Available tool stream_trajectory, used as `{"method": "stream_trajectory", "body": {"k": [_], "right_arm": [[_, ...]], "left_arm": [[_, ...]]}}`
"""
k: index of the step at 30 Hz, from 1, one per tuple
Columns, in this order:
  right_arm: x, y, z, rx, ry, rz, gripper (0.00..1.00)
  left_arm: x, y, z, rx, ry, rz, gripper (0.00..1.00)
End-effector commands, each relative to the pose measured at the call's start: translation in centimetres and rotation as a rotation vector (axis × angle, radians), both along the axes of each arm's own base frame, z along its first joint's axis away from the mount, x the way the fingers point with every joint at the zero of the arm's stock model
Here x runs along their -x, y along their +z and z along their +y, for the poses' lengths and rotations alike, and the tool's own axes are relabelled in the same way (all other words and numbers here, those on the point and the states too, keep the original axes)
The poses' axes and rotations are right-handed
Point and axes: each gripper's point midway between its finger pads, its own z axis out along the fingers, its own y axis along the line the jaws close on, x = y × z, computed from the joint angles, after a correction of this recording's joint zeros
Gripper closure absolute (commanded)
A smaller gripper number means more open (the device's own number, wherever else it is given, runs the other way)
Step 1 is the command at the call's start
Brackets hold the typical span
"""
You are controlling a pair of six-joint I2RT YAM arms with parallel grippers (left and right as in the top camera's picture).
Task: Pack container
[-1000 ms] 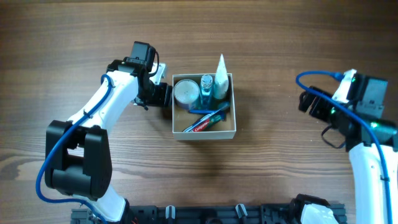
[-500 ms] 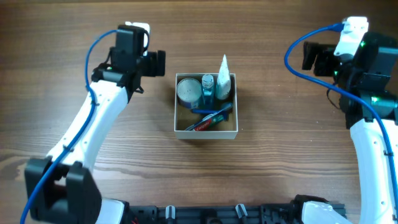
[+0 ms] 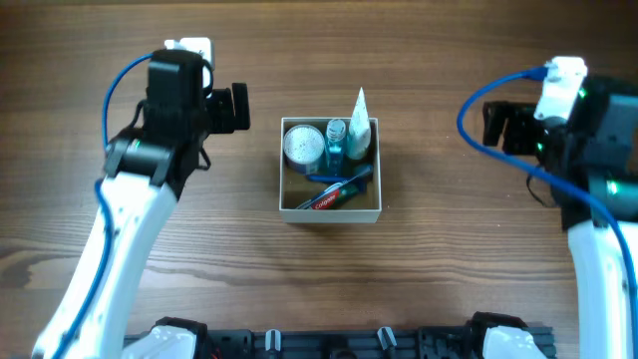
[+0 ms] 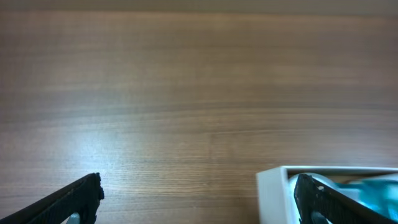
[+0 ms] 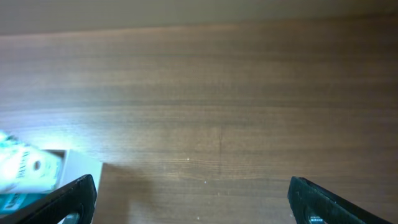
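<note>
The container, a square white-walled box with a tan inside, sits at the table's middle. It holds a round white-lidded jar, a small blue bottle, a white pointed tube and a red and blue toothpaste tube. My left gripper is open and empty, raised to the container's left. Its wrist view shows a container corner by the right finger. My right gripper is open and empty, raised far to the right. Its wrist view shows the container's edge at the left.
The brown wooden table surrounds the container. A black rail with clips runs along the front edge between the two arm bases.
My left arm has lifted and drawn back to the left, away from the container's left wall. My right arm has risen and swung up at the right. The container's contents have not moved.
</note>
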Motion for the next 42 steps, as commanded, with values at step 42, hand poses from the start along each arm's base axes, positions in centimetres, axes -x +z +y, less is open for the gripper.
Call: {"method": "stream_trajectory", "body": {"k": [42], "right_arm": [[10.5, -3.8, 4.8, -0.035, 0.104, -0.736, 0.0]], "left_arm": [[15.6, -0.6, 1.5, 0.254, 0.036, -0.235, 0.0]]}}
